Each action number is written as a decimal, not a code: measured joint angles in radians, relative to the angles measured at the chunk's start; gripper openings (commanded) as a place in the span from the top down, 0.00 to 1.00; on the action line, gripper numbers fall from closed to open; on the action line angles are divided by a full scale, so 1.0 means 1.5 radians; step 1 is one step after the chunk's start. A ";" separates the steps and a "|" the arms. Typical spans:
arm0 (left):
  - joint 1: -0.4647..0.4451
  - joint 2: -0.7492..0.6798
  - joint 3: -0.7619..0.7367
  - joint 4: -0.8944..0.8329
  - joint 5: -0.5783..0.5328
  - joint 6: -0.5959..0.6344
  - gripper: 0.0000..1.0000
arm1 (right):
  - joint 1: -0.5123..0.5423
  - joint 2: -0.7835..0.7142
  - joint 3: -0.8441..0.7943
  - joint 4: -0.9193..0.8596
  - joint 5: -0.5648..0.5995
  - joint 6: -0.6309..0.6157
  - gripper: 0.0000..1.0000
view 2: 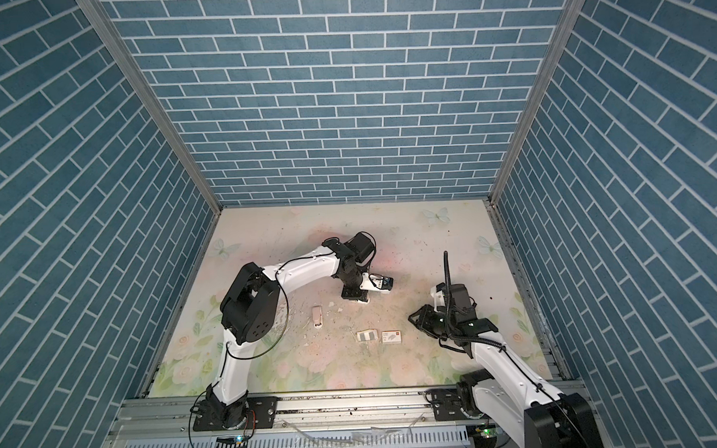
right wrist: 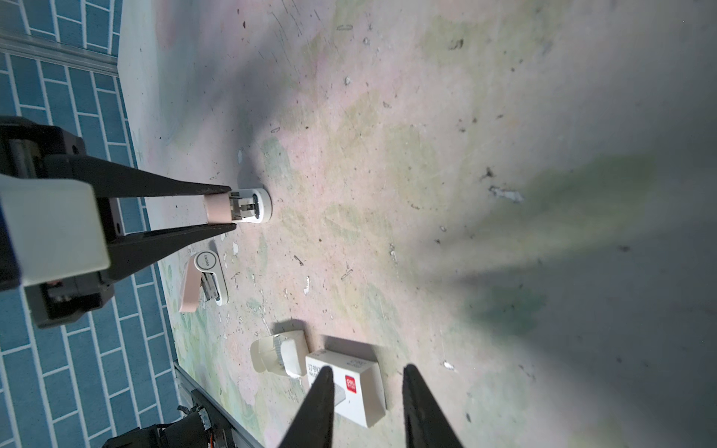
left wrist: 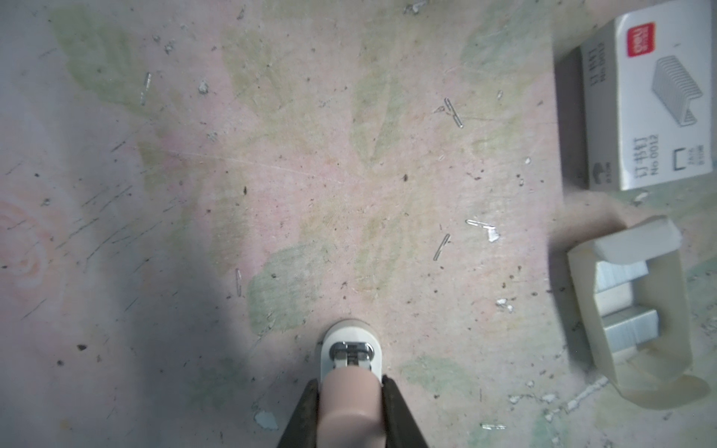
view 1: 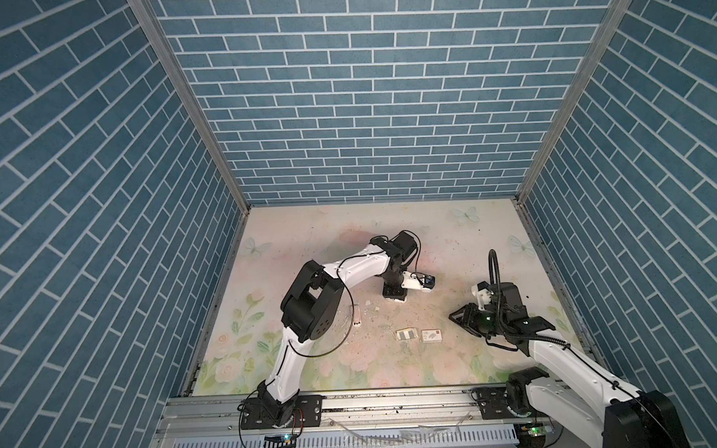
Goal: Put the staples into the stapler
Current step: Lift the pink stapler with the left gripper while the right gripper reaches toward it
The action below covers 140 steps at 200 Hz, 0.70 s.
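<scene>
item 1, left gripper (right wrist: 231, 208): we find its jaws drawn narrow and clamped on the pink upper body of the stapler (right wrist: 256, 205). the stapler's white rounded end and metal magazine mouth stick out past the fingertips. in a top view the pair sits near the middle of the floral table (view 1: 349, 241). we cannot tell whether the stapler touches the surface.

item 2, right gripper (right wrist: 366, 372): jaws partly apart, nothing between them. it hangs to the right of the white box with a red mark (right wrist: 364, 391).

item 3, the staples (left wrist: 628, 326): silvery strips stacked in an open cream cardboard tray (left wrist: 584, 310), just beside the box and apart from both grippers. in both top views tray and box lie side by side between the two arms.

item 4, second stapler (right wrist: 203, 281): lying on the table, pink arm swung away from the white base, apart from the staples and from both grippers.

item 5, stray single staples (left wrist: 454, 112) and pale flecks scattered over the table.
</scene>
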 measured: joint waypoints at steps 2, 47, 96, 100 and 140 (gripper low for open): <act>0.000 0.000 0.000 0.000 0.000 -0.001 0.85 | 0.000 0.002 0.001 0.000 0.000 0.000 0.68; 0.000 -0.031 -0.002 0.001 0.005 -0.024 0.85 | 0.000 0.048 0.029 0.015 -0.019 -0.012 0.68; 0.000 -0.069 -0.002 0.001 0.020 -0.055 0.86 | -0.001 0.127 0.066 0.054 -0.055 -0.012 0.69; 0.000 -0.072 -0.003 0.002 0.022 -0.058 0.86 | 0.000 0.136 0.071 0.058 -0.059 -0.012 0.69; 0.000 -0.081 -0.018 0.008 0.036 -0.081 0.86 | 0.019 0.210 0.114 0.129 -0.090 -0.008 0.69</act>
